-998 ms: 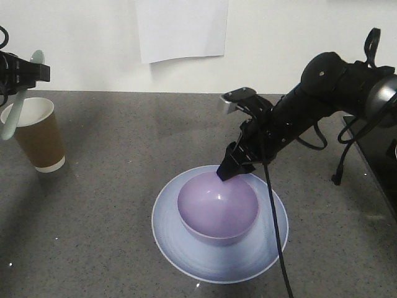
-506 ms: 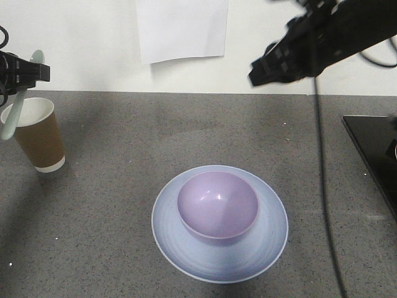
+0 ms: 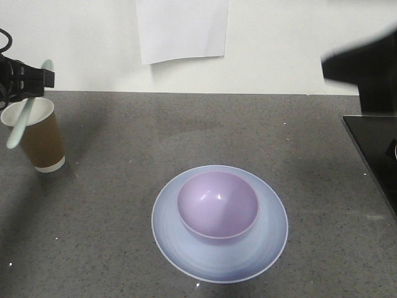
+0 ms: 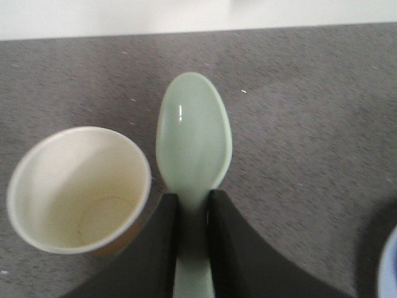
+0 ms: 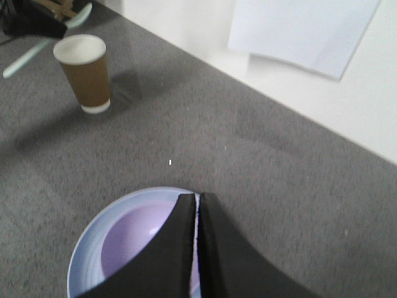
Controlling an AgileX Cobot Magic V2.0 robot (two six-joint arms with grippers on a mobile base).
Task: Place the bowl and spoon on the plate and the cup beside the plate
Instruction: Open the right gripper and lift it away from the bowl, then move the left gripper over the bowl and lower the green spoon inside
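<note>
While the left gripper (image 4: 193,217) pinches the spoon (image 4: 193,139) by its neck, jaws closed on the handle just below the scoop, the load hangs in the air at the far left of the front view, beside and above the cup (image 3: 37,133). Spoon's long axis in the front view runs from about 1 o'clock down to 7 o'clock: one pale end shows above the claw, the longer part slants down across the cup's rim. In the left wrist view the scoop points to 12 o'clock, hollow face to the camera, with the cup's white mouth just beside it at 8 o'clock; whether spoon and rim touch I cannot tell.

Plate (image 3: 220,257) sits front-centre on the grey counter (image 3: 124,217), with the bowl (image 3: 218,205) on it, a bare rim all round. From the spoon the plate lies toward 4 o'clock, well apart. Judgement: the coming carry goes that way, and the left arm is the one holding the load.

Right gripper (image 5: 197,233) is empty, jaws nearly closed with a thin slit between; it hangs high, off to the right of the plate. In the front view only a dark blur at 2 o'clock shows of that arm.

Cup stands upright, well left of the plate
</note>
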